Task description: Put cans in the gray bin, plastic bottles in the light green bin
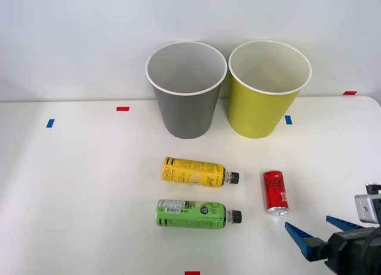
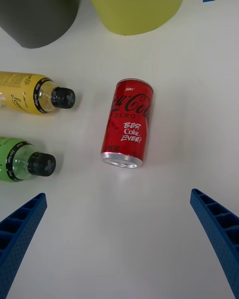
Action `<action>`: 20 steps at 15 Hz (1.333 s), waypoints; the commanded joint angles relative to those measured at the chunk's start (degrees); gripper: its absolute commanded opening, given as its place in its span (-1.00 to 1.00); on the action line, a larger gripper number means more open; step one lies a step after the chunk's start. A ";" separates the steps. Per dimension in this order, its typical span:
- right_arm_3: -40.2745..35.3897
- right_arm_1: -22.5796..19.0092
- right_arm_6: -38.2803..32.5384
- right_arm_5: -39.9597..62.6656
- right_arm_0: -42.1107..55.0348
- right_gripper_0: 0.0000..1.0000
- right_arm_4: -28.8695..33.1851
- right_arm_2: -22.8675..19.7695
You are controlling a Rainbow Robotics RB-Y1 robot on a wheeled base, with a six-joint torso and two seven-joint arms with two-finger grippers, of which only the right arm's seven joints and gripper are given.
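**Sorting not yet started: all three items on the desk, right tool spread wide near the can**

Progress. Nothing is binned as far as the views show. The gray bin point(image 1: 186, 90) and the light green bin point(image 1: 269, 89) stand upright side by side at the far side of the desk point(image 1: 77, 186), rims almost touching; the visible inner walls are bare white, though their floors cannot be seen. The red can point(image 1: 275, 192) lies on its side, silver bottom toward the robot, in front of the light green bin and well apart from both bins. The yellow-label bottle point(image 1: 195, 172) and the green bottle point(image 1: 193, 213) lie on their sides, one in front of the other, black caps pointing toward the can. Left to do: can into gray, both bottles into light green, i.e. the whole task.

Arm pose. The right tool point(image 1: 318, 230) sits low at the near right corner of the front view, just short of the can and slightly to its right, fingers pointing toward the bins. It is released and holds nothing: the wrist view shows the two blue ribbed fingers point(image 2: 20, 229) spread far apart with bare desk between them and the can lying ahead, roughly centred. Judgement: this looks like an approach lined up on the can first.
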 commanded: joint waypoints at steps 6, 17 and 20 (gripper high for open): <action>1.67 1.43 -16.70 35.69 -29.16 1.00 1.66 4.10; 13.01 2.75 -20.13 45.89 -45.69 1.00 2.45 10.86; 16.35 3.37 -20.30 45.89 -48.06 1.00 3.51 12.45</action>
